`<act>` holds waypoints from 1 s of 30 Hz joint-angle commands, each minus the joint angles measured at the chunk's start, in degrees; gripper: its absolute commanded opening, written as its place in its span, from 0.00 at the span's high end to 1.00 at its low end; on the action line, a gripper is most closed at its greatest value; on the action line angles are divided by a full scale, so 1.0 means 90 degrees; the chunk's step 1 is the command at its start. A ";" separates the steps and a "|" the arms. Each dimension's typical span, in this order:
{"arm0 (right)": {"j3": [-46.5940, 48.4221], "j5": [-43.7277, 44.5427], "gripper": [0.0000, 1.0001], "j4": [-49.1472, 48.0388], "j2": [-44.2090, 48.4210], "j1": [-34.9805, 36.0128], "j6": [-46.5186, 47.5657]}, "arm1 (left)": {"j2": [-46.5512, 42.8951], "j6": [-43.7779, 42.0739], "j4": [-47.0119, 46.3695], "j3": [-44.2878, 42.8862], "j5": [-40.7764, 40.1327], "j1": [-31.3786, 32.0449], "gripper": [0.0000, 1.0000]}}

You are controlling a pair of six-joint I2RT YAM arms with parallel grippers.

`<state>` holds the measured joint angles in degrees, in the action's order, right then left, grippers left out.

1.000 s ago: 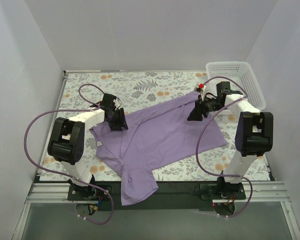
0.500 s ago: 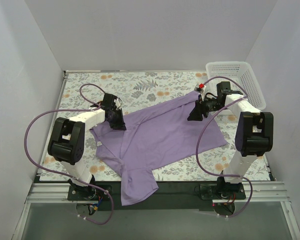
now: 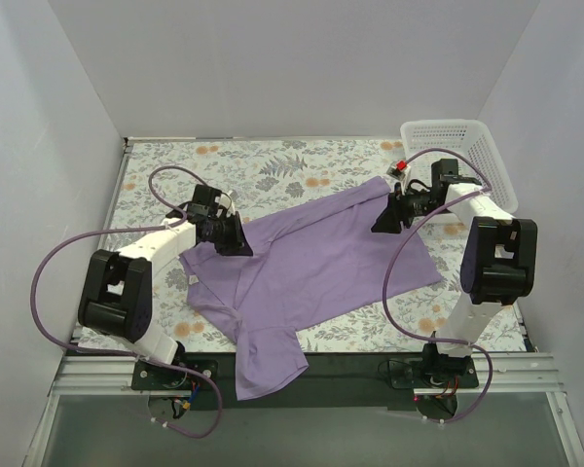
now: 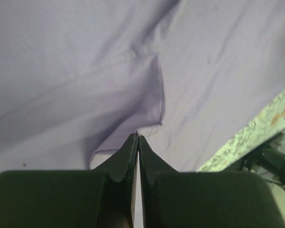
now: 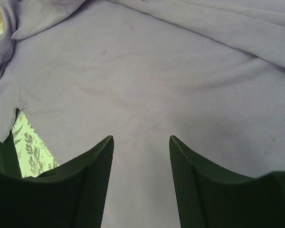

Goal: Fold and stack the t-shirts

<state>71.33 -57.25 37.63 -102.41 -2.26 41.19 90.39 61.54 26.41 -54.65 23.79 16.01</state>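
Note:
A lavender t-shirt (image 3: 311, 263) lies spread and rumpled across the floral table, one end hanging over the near edge. My left gripper (image 3: 236, 236) sits at the shirt's upper-left sleeve. In the left wrist view its jaws (image 4: 138, 137) are pressed together on the hem corner of the t-shirt (image 4: 85, 71), with a loose thread at the tips. My right gripper (image 3: 382, 222) hovers over the shirt's far right corner. In the right wrist view its fingers (image 5: 141, 137) stand apart above flat purple cloth (image 5: 142, 71), holding nothing.
A white lattice basket (image 3: 467, 156) stands at the back right corner, just behind the right arm. The flowered tablecloth (image 3: 273, 165) shows bare behind the shirt and along the left side. White walls close in on three sides.
My left gripper has shut on the sleeve hem, and the left arm's elbow has swung outward to the left. The right gripper has shifted slightly to the right, still open.

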 commanded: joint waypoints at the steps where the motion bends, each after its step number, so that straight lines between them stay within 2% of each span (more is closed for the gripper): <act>1: -0.0045 -0.0250 0.43 0.0136 0.0227 -0.0139 0.0130 | -0.0404 0.0008 -0.0073 0.0281 0.0764 0.0086 1.00; 10: -0.0035 -0.0338 0.43 0.0184 0.0207 -0.0364 0.0179 | -0.0434 0.0193 -0.0288 0.0438 0.1448 0.0223 1.00; 30: -0.0025 -0.0328 0.43 0.0253 0.0139 -0.0481 0.0238 | -0.0014 0.0457 -0.0513 0.0409 0.1595 0.0701 1.00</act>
<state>71.33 -58.50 39.05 -102.41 -6.22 42.30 90.06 65.45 22.04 -51.03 36.51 21.56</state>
